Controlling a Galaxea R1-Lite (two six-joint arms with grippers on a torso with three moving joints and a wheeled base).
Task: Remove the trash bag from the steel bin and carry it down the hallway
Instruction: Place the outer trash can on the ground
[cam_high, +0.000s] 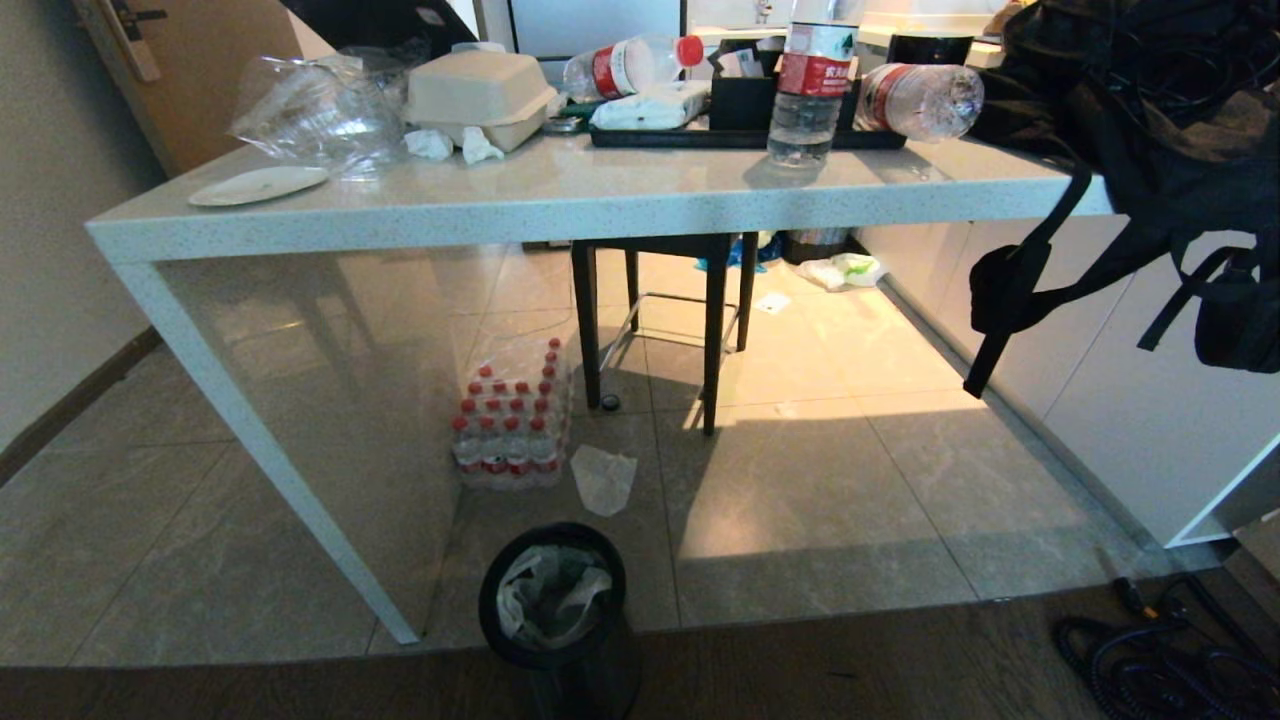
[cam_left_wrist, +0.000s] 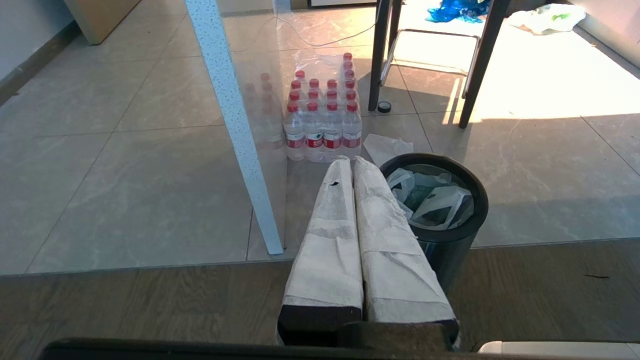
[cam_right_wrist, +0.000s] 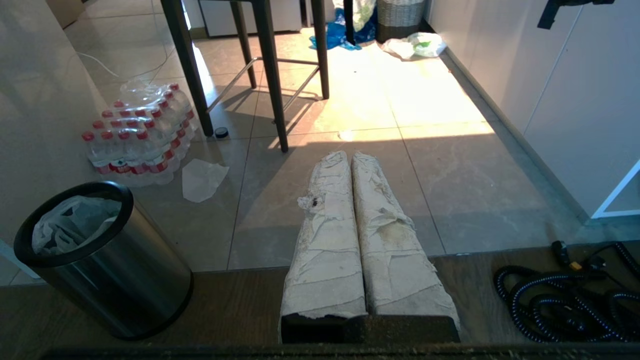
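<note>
A: Where is the trash bag (cam_high: 548, 592)?
B: Inside the steel bin (cam_high: 560, 640), untouched. The left gripper (cam_left_wrist: 351, 162) and right gripper (cam_right_wrist: 349, 156) are closed, empty. Everything remains.

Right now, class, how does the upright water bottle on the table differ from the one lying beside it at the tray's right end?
The upright bottle stands on its base; the lying bottle rests on its side. The upright bottle stands on the table in front of the black tray; the lying bottle sits at the tray's right end. Both are clear plastic with red labels.
</note>
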